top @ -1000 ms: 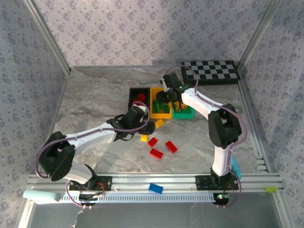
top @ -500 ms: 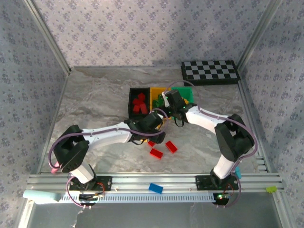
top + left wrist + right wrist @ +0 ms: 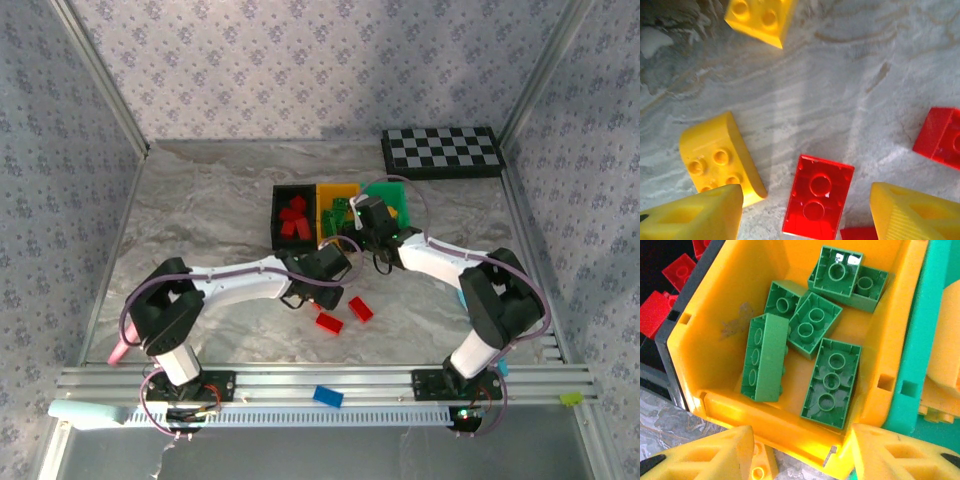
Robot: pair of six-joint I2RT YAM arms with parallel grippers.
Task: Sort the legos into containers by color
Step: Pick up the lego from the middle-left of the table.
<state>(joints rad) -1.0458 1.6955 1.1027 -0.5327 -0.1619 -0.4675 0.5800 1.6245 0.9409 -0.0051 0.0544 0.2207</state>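
Red lego (image 3: 817, 202), opaque, upside down, lies on the counter (image 3: 840, 75) between the left claw's (image 3: 805, 200) parted fingers, untouched. Right wrist view adds green legos (image 3: 812, 322) piled in the yellow-orange bin (image 3: 715, 300) beyond the right claw (image 3: 802, 440), also apart.

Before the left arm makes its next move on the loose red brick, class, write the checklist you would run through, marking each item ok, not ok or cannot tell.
1. The red brick lies between the left gripper's fingertips: ok.
2. The jaws are open, with a gap on both sides of that brick: ok.
3. The yellow brick is clear of the nearer finger: cannot tell; the finger overlaps it.
4. The black bin, where the reds lie, has room: ok.
5. The right gripper is open and empty, over the near wall of the yellow bin: ok.
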